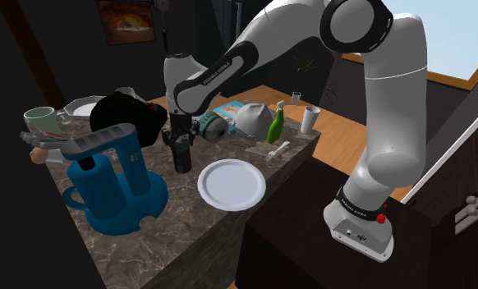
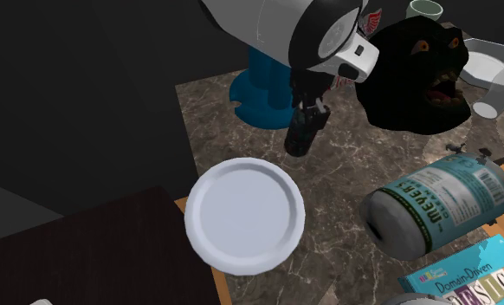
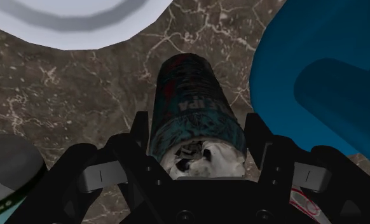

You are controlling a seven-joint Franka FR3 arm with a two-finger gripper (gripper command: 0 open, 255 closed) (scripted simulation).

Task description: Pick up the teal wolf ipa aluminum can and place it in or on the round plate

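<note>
Pincer [image 3: 196, 127] grips the dark teal can [image 3: 193, 105] near its top end. In the wrist view the two black fingers [image 3: 137, 137] press against opposite sides of the can, with the letters "IPA" readable on its wall and a pale wolf's face at the end nearest the camera. In the shoulder view the can [image 1: 182, 158] stands about upright below the pincer [image 1: 180, 141], over the dark veined worktop [image 1: 188, 230], between the blue stand mixer [image 1: 114, 185] and the round white plate [image 1: 232, 182]. I cannot tell whether its base touches the worktop or hangs just above it. The second exterior view shows the can [image 2: 299, 137] leaning slightly under the pincer [image 2: 306, 117], near the plate [image 2: 244, 212] but apart from its rim. Beyond the can sits a black ape-head mask [image 2: 415, 69] with an open mouth. A teal-labelled canister [image 2: 436, 204] lies on its side toward that view's right, next to a book [image 2: 467, 282]. Farther along the worktop in the shoulder view stand a green bottle [image 1: 276, 125] and a white cup [image 1: 311, 119].
</note>
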